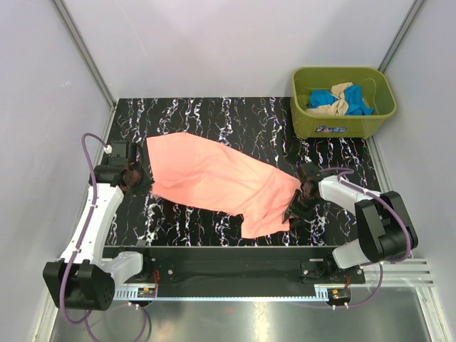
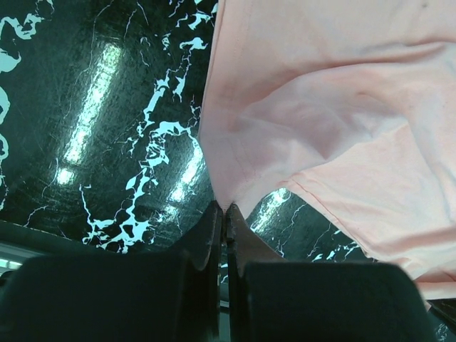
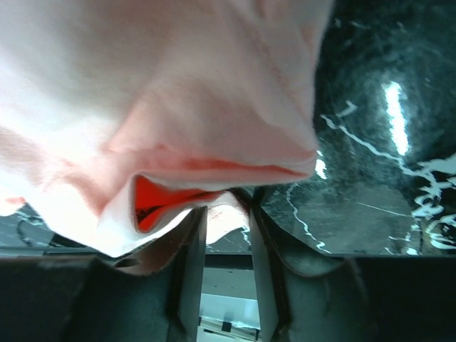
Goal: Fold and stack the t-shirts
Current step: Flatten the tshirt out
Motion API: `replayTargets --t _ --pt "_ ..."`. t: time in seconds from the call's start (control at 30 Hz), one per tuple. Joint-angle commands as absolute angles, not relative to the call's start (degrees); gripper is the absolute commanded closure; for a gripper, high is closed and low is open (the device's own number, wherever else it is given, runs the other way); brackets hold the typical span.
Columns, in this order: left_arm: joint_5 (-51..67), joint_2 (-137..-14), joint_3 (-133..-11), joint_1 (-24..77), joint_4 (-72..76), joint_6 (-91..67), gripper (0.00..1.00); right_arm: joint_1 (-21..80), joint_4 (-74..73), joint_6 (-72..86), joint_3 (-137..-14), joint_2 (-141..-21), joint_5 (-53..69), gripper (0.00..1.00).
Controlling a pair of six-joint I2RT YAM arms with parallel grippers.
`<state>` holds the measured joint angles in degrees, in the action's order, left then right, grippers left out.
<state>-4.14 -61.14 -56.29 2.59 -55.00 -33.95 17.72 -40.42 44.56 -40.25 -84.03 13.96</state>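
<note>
A salmon-pink t-shirt [image 1: 214, 178] lies stretched diagonally across the black marbled table [image 1: 214, 117], between my two grippers. My left gripper [image 1: 140, 179] is shut on the shirt's left edge; in the left wrist view its jaws [image 2: 225, 208] pinch a point of the cloth [image 2: 320, 107]. My right gripper [image 1: 294, 208] is at the shirt's lower right corner. In the right wrist view its jaws [image 3: 226, 206] stand slightly apart with a bunched fold of the shirt [image 3: 178, 92] between their tips. A blue tee [image 1: 358, 101] and a beige tee [image 1: 333, 107] lie crumpled in the tub.
An olive-green plastic tub [image 1: 342, 122] stands at the table's far right corner. Grey walls close in the left, back and right. The table's near edge runs just in front of the arm bases.
</note>
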Motion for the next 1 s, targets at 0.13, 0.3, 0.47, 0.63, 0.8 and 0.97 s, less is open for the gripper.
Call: replayTargets --t 0.13,0.3,0.47,0.63,0.8,0.97 --pt "-4.66 -63.01 -60.64 1.05 -51.77 -31.90 1.00 18.90 -43.86 47.46 -40.95 -81.91 8.62 0.67" --pt "-4.57 -63.19 -60.29 0.79 -51.77 -31.99 1.00 18.90 -40.97 47.90 -41.57 -82.97 10.36 0.75" --pt "-4.92 -62.76 -59.86 0.44 -52.47 -31.73 1.00 18.90 -36.92 48.60 -39.29 -80.25 11.69 0.95" --pt "-4.40 -61.61 -58.45 0.35 -52.91 -31.90 1.00 18.90 -34.02 47.99 -39.37 -77.70 13.27 1.00" --pt "-2.91 -60.47 -58.62 0.35 -53.44 -31.91 1.00 18.90 -36.55 44.48 -43.75 -74.89 14.15 1.00" --pt "-0.35 -58.89 -60.11 0.35 -53.00 -31.99 1.00 17.67 -33.41 41.67 -48.68 -72.95 17.48 1.00"
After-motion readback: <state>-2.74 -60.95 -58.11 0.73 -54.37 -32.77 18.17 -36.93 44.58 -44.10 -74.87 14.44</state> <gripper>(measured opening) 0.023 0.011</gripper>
